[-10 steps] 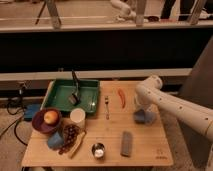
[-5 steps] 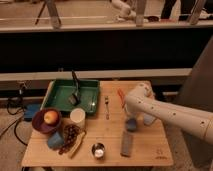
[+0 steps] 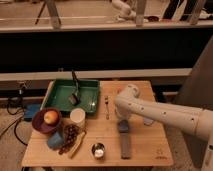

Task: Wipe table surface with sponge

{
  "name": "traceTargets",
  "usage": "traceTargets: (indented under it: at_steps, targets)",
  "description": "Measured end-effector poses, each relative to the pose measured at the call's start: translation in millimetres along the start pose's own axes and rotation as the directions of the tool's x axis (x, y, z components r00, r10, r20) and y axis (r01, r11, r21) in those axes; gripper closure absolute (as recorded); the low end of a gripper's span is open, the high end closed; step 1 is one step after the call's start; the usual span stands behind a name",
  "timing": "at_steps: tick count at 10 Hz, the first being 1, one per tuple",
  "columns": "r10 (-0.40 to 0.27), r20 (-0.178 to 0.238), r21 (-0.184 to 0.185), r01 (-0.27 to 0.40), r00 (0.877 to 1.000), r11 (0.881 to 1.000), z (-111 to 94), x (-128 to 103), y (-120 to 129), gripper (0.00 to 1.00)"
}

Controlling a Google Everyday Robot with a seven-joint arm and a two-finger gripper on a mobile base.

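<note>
The white arm has swung left across the light-brown wooden plank worktop (image 3: 152, 145), and the small medium-blue sponge block (image 3: 123, 128) has come with it. The sponge sits directly beneath the pincer (image 3: 122, 119), touching it. The pincer is shut.

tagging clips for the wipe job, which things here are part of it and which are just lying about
In the job: sponge; table; gripper, right over the sponge at mid-table.
Lying about: green tray with brush, fork, white cup, bowl with apple, grapes, light-blue block, grey strip, small tin.
</note>
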Motion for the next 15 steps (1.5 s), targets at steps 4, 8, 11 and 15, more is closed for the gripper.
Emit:
traceTargets:
  at_steps: [4, 8, 11, 15]
  targets:
    - [-0.025, -0.023, 0.018, 0.026, 0.999, 1.000, 1.5, 56.0, -9.3, 1.00]
    - [-0.012, -0.025, -0.006, 0.011, 1.000, 1.000, 9.6, 101.6, 3.2, 1.00]
    - [0.070, -0.006, -0.022, -0.070, 0.998, 0.997, 18.1, 109.3, 44.5, 1.00]
    - [0.198, -0.005, -0.053, -0.198, 0.980, 0.979, 19.2, 104.3, 107.4, 1.00]
